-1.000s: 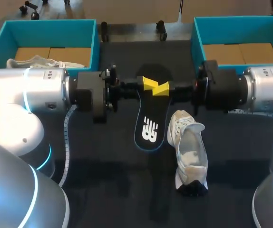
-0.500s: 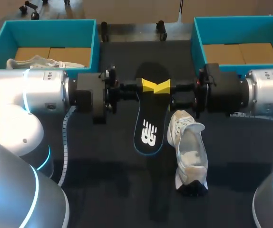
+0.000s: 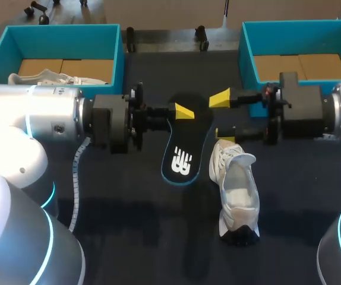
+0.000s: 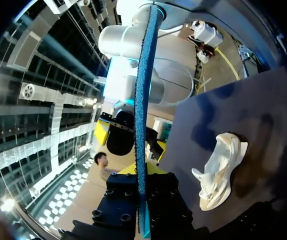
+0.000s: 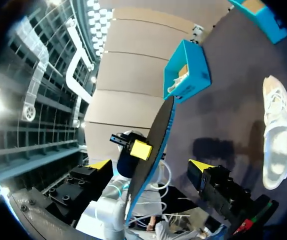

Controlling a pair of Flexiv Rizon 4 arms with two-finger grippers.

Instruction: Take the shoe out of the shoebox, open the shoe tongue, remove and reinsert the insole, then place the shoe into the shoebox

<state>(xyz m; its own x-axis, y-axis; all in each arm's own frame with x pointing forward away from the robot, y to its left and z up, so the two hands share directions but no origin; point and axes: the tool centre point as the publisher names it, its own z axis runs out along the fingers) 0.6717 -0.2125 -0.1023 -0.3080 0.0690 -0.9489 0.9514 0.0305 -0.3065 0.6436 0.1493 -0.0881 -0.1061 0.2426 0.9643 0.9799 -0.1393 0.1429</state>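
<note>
Holding the black insole (image 3: 182, 157) by one end above the dark surface (image 3: 129, 231), the left hand (image 3: 185, 111) is closed on it. The right hand (image 3: 222, 119) stands wide just beside the insole. The white shoe (image 3: 237, 193) lies on the surface under that hand.

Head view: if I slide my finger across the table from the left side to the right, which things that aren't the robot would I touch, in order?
left teal shoebox → black insole → white shoe → right teal shoebox
</note>
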